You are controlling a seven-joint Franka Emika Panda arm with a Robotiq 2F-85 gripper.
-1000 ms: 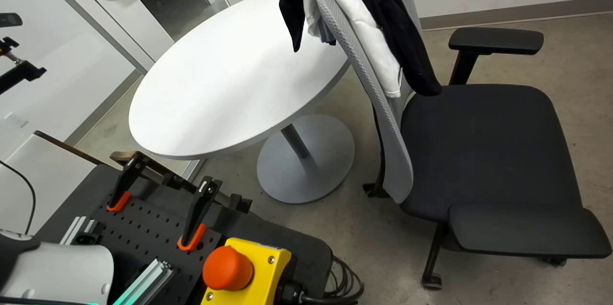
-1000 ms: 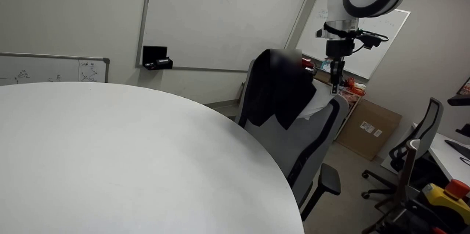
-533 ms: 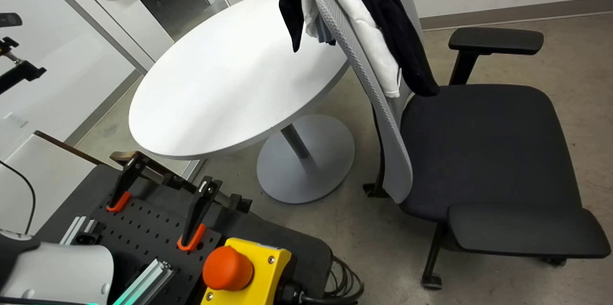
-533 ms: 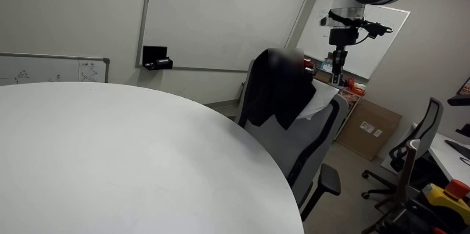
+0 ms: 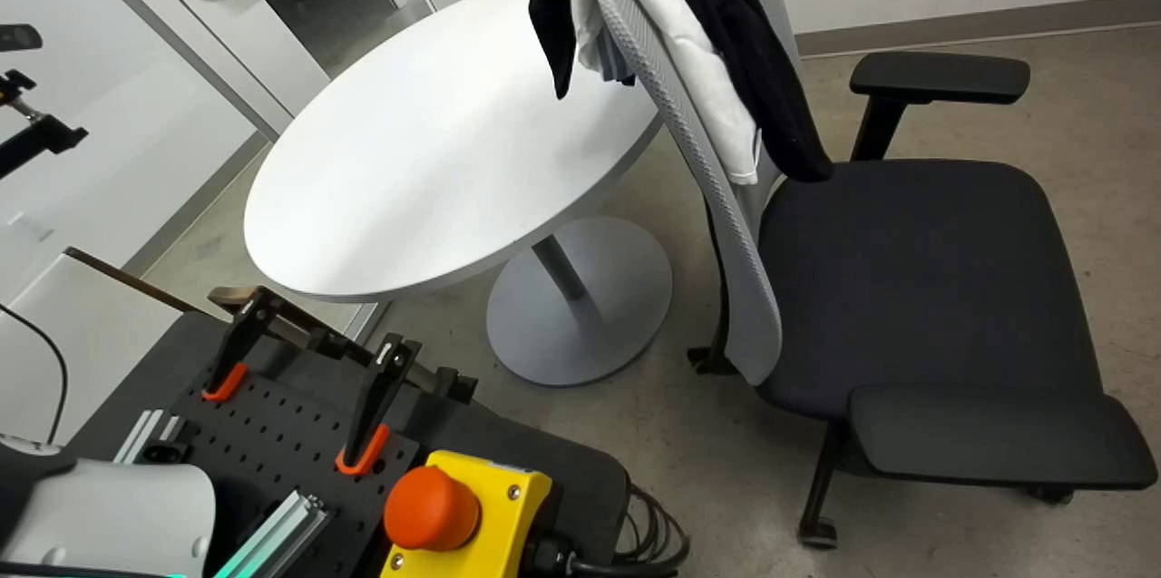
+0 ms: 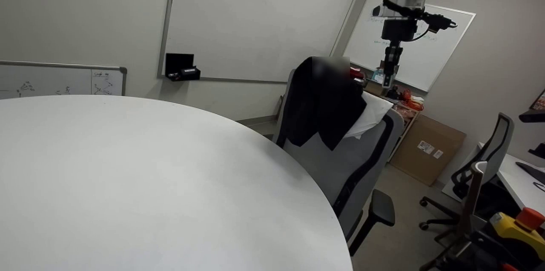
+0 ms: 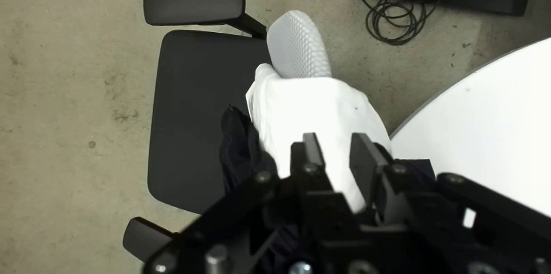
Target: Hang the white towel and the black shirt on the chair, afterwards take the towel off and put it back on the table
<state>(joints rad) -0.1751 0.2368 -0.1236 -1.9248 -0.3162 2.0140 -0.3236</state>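
Per wrist view, I find jaws of gripper (image 7: 335, 149) parted, clear above white towel (image 7: 316, 108). Towel pos.: draped o/ chair back (image 7: 298, 46), approx. 12 o'clock. Black shirt (image 7: 239, 149) hung beside it, approx. 9 o'clock. Table (image 7: 486, 136), approx. 3 o'clock.

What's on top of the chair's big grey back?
A white towel and a black shirt are draped over the grey back. The parts of it under them are covered, so I can't see those.
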